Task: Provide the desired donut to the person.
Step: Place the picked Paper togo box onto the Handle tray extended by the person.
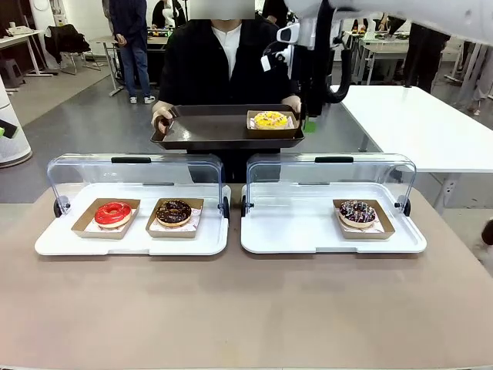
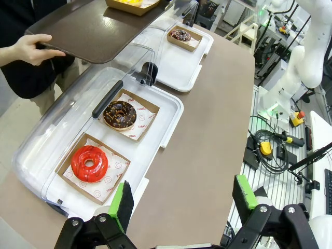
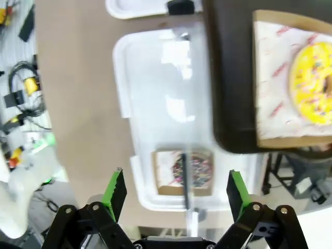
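The person point(image 1: 216, 62) stands at the far side and holds a dark brown tray point(image 1: 208, 131) with both hands. On its right end lies a yellow donut point(image 1: 270, 119) in a cardboard boat. My right gripper point(image 3: 174, 189) hangs open and empty above the tray's edge, with the yellow donut point(image 3: 314, 83) off to one side of its fingers. The right arm point(image 1: 308, 31) reaches in from the upper right, beside the person. Above the table's near left, my left gripper point(image 2: 184, 197) is open and holds nothing.
The left white display tray point(image 1: 131, 239) holds a red donut point(image 1: 113, 213) and a chocolate donut point(image 1: 173, 211). The right display tray point(image 1: 308, 231) holds a sprinkled chocolate donut point(image 1: 357, 212). Both clear lids point(image 1: 135, 173) stand raised at the back. Bare brown tabletop point(image 1: 246, 308) lies in front.
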Tool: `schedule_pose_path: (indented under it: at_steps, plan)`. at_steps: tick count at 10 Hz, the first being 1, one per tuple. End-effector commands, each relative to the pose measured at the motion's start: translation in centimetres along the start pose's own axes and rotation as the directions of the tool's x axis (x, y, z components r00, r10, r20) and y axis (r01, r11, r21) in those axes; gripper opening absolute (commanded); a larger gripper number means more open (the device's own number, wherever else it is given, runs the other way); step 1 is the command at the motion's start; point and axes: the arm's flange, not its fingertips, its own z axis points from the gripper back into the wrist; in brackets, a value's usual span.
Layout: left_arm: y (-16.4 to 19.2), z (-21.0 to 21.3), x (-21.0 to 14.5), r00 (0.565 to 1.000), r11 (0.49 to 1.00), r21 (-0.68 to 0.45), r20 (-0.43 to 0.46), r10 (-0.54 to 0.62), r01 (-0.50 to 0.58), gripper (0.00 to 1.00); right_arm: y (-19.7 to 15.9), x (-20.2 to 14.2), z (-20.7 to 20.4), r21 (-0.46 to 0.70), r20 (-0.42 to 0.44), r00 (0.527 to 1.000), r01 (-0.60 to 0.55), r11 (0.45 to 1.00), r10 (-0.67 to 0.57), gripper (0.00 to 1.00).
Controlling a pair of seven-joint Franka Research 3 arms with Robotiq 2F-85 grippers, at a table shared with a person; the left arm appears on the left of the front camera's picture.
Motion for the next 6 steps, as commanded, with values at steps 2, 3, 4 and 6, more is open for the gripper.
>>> schedule_pose_path:
  at_steps: [2,3,4,6]
  plan:
    - [-0.2,0.1,0.2,1.0,1.0,-0.005,0.013,0.016,-0.016,1.0,8.0,-3.0,0.5,-0.016,0.032,0.999,0.006,1.0,-0.006,1.0]
    - [-0.2,0.1,0.2,1.0,1.0,-0.005,0.013,0.016,-0.016,1.0,10.0,-3.6,0.2,-0.019,0.021,1.0,-0.004,1.0,0.004,1.0]
    - [-0.2,0.1,0.2,1.0,1.0,-0.005,0.013,0.016,-0.016,1.0,11.3,-4.0,-0.4,-0.022,0.017,1.0,-0.007,1.0,0.008,1.0]
    - [-0.2,0.1,0.2,1.0,1.0,-0.005,0.013,0.016,-0.016,1.0,12.8,-5.2,-1.6,-0.027,0.031,0.999,0.025,0.999,-0.024,1.0]
